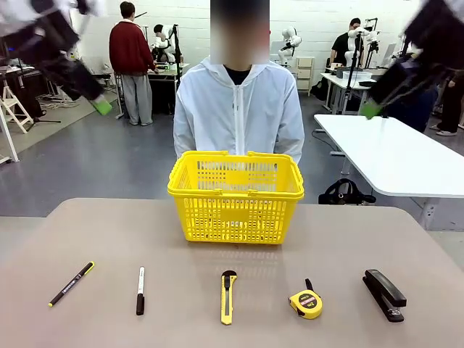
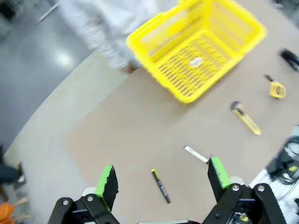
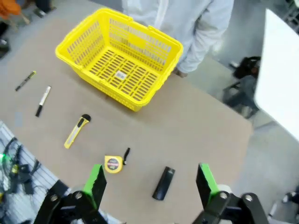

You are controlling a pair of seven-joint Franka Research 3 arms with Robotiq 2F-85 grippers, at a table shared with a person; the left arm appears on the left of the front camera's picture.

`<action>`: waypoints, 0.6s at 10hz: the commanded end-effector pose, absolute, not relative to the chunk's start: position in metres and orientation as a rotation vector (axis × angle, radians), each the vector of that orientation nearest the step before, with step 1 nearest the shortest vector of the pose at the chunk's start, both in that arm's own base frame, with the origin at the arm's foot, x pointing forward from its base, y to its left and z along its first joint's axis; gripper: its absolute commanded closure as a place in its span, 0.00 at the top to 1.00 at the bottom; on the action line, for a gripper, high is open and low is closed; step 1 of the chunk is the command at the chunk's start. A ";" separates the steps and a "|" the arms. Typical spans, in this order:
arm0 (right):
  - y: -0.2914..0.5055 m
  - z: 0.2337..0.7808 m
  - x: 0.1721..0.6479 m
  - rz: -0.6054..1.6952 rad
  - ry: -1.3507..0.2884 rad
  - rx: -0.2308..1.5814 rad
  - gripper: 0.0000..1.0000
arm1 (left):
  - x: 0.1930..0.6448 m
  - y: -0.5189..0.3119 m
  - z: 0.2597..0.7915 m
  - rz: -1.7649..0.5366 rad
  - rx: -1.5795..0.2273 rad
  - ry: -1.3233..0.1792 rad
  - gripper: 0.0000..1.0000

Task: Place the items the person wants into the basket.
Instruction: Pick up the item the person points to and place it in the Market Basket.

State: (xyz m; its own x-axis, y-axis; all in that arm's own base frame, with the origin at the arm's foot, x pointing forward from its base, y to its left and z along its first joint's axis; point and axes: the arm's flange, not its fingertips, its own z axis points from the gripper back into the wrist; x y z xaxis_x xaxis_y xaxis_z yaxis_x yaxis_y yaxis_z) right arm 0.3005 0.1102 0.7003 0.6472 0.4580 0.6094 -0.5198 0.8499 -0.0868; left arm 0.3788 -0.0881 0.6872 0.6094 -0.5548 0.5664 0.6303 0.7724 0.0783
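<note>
Jaws spread wide on left pincer (image 2: 161,170) and right pincer (image 3: 150,172), both empty, high above the surface (image 1: 362,239). Black pen (image 1: 71,283) and yellow box cutter (image 1: 228,296) lie there untouched, on the robot's side of the basket (image 1: 235,194).

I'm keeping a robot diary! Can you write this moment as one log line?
jaws: both open, raised | basket: no tools inside | black pen, box cutter: on table | person: behind basket

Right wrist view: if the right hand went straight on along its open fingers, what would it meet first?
Probably the black stapler, lying on the table between the right hand's open fingers. Depth is unclear, so it might reach bare tabletop beside it.
</note>
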 end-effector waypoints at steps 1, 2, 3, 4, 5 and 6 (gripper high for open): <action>0.005 0.687 0.292 0.584 -0.714 0.435 1.00 | 0.378 0.000 0.689 -0.799 -0.386 -0.551 1.00; -0.039 0.680 0.288 0.543 -0.753 0.539 1.00 | 0.379 0.037 0.686 -0.785 -0.462 -0.578 1.00; -0.069 0.676 0.282 0.546 -0.785 0.625 1.00 | 0.375 0.068 0.683 -0.762 -0.534 -0.605 1.00; -0.097 0.672 0.274 0.535 -0.813 0.695 1.00 | 0.367 0.096 0.678 -0.725 -0.594 -0.640 1.00; -0.119 0.668 0.268 0.491 -0.839 0.716 1.00 | 0.359 0.118 0.672 -0.683 -0.628 -0.671 1.00; -0.137 0.664 0.261 0.451 -0.852 0.727 1.00 | 0.350 0.133 0.666 -0.644 -0.647 -0.685 1.00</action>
